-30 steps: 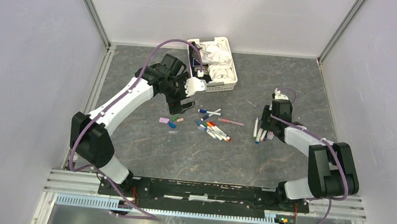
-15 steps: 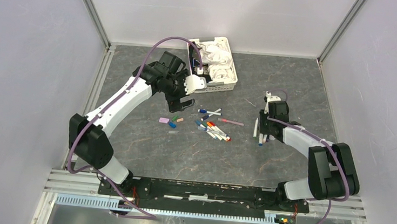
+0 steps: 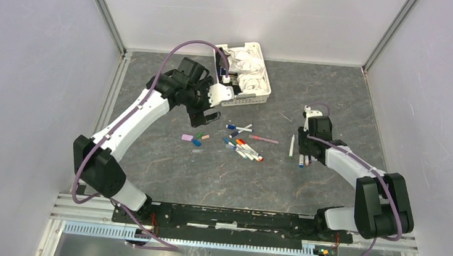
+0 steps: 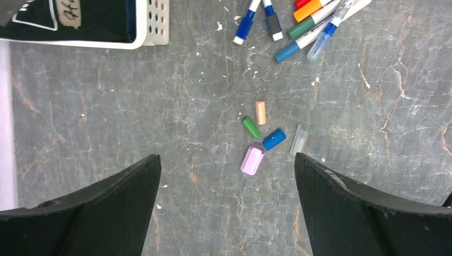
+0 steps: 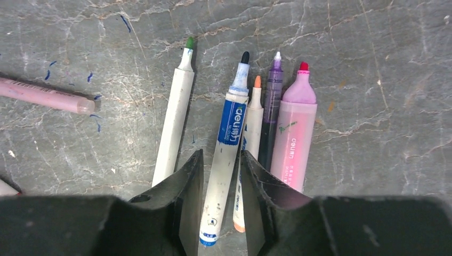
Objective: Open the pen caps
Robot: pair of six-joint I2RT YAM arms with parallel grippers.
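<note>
Loose pen caps lie on the grey table under my left gripper (image 4: 226, 160), which hangs open and empty: pink (image 4: 252, 160), blue (image 4: 273, 139), green (image 4: 251, 127), peach (image 4: 260, 112) and a clear one (image 4: 299, 140). In the top view these caps (image 3: 193, 140) lie left of a pile of capped pens (image 3: 244, 147). My right gripper (image 5: 222, 160) is low over a row of uncapped pens, partly open around a white pen with a blue label (image 5: 232, 122). Beside it lie a green-tipped pen (image 5: 175, 106), an orange-tipped pen (image 5: 255, 112), a purple pen (image 5: 273, 101) and a pink highlighter (image 5: 296, 128).
A white slotted basket (image 3: 257, 97) stuffed with crumpled white material stands at the back, just beyond the left gripper (image 3: 203, 118). A pink pen (image 3: 264, 139) lies alone between the pile and the right gripper (image 3: 306, 152). Grey walls enclose the table on three sides.
The right gripper has slid a little toward the near edge along the row of uncapped pens. The left gripper has risen slightly, still open.
</note>
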